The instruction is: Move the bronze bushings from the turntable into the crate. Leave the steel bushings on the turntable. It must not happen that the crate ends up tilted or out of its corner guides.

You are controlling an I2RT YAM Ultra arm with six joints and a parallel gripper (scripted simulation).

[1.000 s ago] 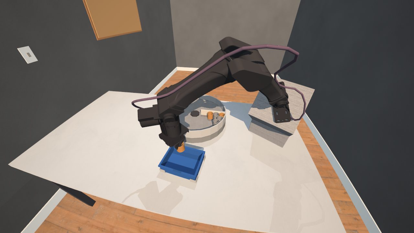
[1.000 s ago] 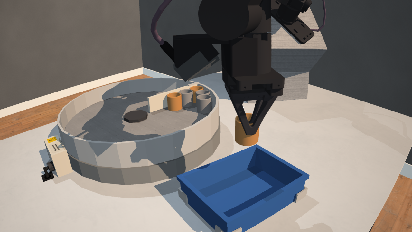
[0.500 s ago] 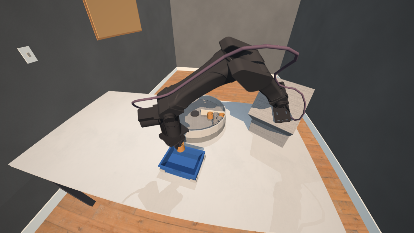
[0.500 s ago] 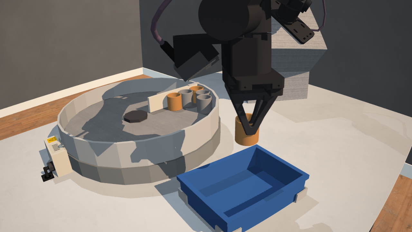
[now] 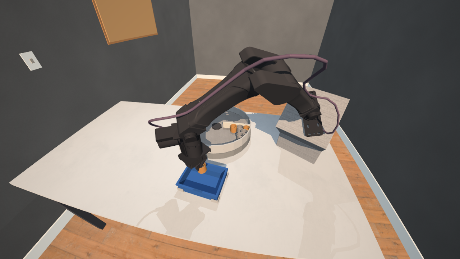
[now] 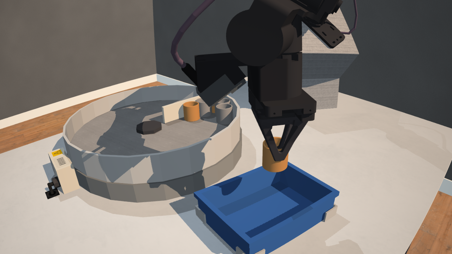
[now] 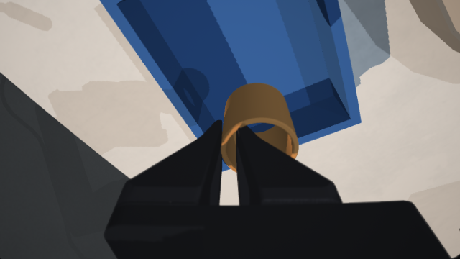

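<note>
Pale table [image 5: 96, 154]: my gripper [image 6: 279, 155] pinches a bronze tube's [image 6: 274, 161] wall above the blue crate's [image 6: 328, 194] corner; only my wrist view shows its hollow bore.

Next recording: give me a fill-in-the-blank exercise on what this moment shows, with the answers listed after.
1. The black parallel gripper is shut on the wall of a ____ bushing.
2. That bushing hangs above the ____ rectangular crate.
3. The grey steel bushings stand on the round ____.

Answers: bronze; blue; turntable
</note>
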